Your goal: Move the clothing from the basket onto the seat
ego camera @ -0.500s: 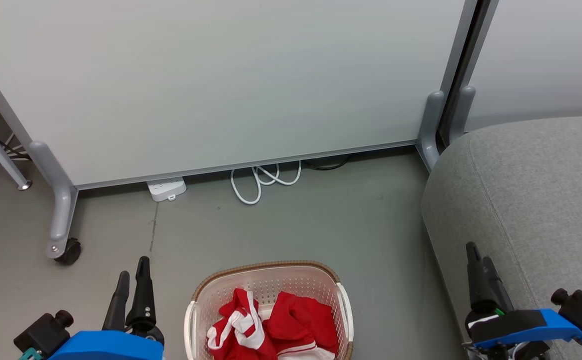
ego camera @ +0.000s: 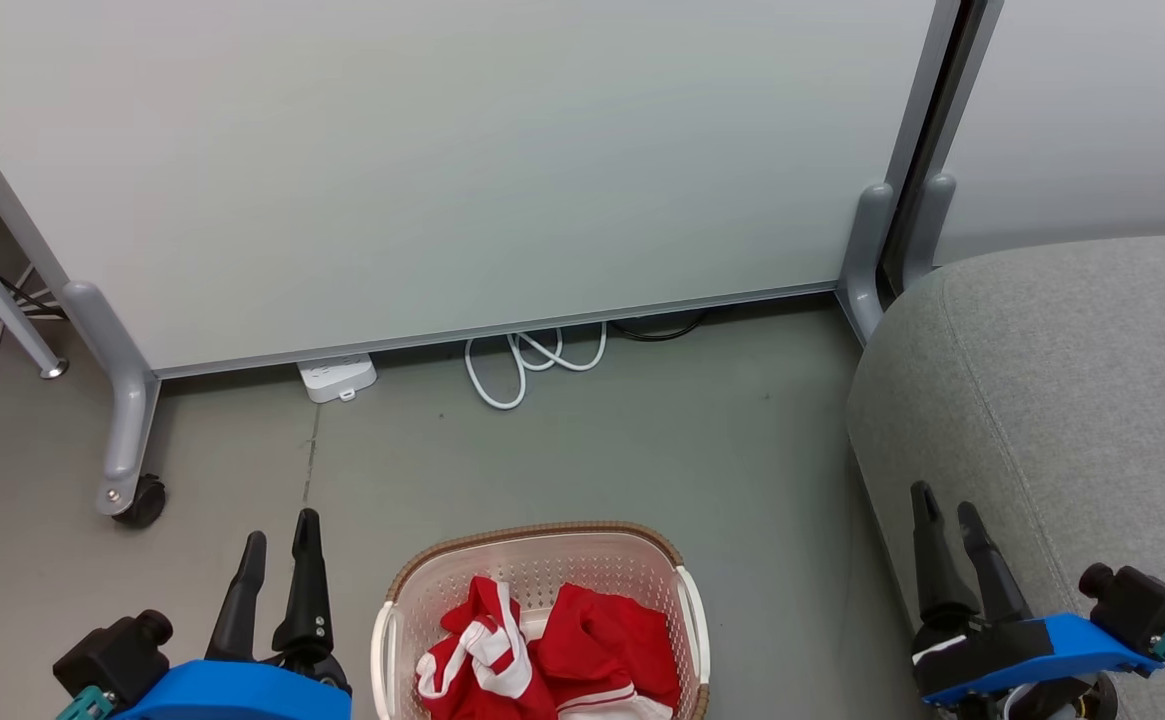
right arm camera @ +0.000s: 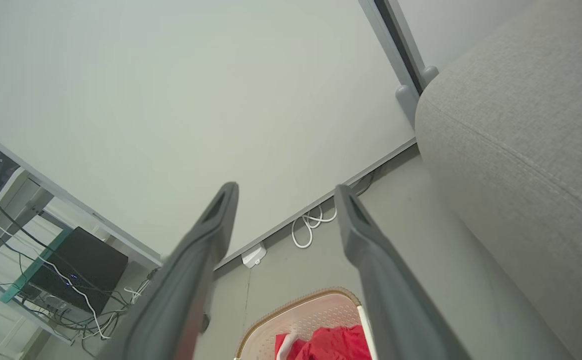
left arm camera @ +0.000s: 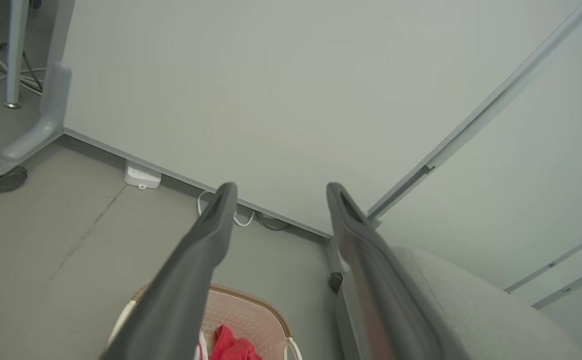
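The cream perforated basket [ego camera: 532, 560] with a brown rim stands on the floor at the bottom centre of the head view. Red clothing [ego camera: 542, 655] with white stripes lies crumpled inside it. The same basket [left arm camera: 251, 312] and clothing [left arm camera: 231, 345] peek between the left gripper's fingers, and again basket [right arm camera: 305, 315] and clothing [right arm camera: 340, 342] low in the right wrist view. The grey seat [ego camera: 1072, 400] fills the right side. My left gripper [ego camera: 282, 545] hovers open to the left of the basket, empty. My right gripper [ego camera: 947, 515] is open and empty in front of the seat's edge.
A white partition panel [ego camera: 442, 170] on grey wheeled legs [ego camera: 127, 440] stands behind the basket. A white power strip [ego camera: 337, 378] and coiled white cable [ego camera: 532, 360] lie at its foot. Bare grey floor lies between basket and partition.
The left gripper has shifted slightly right toward the basket. The right gripper has moved a little left in the view. The clothing lies as before.
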Available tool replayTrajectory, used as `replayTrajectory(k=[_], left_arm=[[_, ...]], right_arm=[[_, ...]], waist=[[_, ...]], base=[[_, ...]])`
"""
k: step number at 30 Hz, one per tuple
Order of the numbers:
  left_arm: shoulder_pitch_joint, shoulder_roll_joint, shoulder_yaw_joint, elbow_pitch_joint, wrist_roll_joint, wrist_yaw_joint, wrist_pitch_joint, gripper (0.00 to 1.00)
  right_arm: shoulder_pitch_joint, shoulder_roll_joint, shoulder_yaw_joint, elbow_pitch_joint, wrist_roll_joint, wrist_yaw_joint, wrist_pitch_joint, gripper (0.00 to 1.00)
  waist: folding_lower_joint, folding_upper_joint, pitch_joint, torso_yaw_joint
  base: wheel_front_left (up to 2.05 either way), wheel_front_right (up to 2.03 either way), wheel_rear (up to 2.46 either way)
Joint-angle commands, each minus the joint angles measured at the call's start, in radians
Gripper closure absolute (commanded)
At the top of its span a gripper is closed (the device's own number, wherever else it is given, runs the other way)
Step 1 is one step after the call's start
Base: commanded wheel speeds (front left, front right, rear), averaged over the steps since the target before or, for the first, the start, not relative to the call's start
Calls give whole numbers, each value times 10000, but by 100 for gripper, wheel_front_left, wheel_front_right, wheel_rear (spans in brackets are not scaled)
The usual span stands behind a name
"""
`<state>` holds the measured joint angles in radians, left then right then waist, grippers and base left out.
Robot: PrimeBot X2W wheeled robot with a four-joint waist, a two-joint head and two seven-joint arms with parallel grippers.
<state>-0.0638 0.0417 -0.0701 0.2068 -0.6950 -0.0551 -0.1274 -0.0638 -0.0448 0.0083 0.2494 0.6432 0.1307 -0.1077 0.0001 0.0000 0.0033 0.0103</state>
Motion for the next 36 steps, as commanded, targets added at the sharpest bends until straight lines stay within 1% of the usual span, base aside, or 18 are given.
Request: replayTrajectory(k=[1,21,36], left_arm=[[-203,77,-37,-135,261,23,-102,0],[-211,89,-333,-118,2198,103,-608,0],[-221,101,-531,-50,3358,209,-924,0]], right_arm=[[-186,-51,46,-131,-272,1,-108,0],[0,-63,203,-350,-2446,1,-378,0],[37,-69,263,-401,-3668,1,-655,0]], waist=[[-1,0,0,5],[-1,0,-30,40],[-1,0,-35,60]], base=[[0,0,0],[0,0,0],[0,0,0]])
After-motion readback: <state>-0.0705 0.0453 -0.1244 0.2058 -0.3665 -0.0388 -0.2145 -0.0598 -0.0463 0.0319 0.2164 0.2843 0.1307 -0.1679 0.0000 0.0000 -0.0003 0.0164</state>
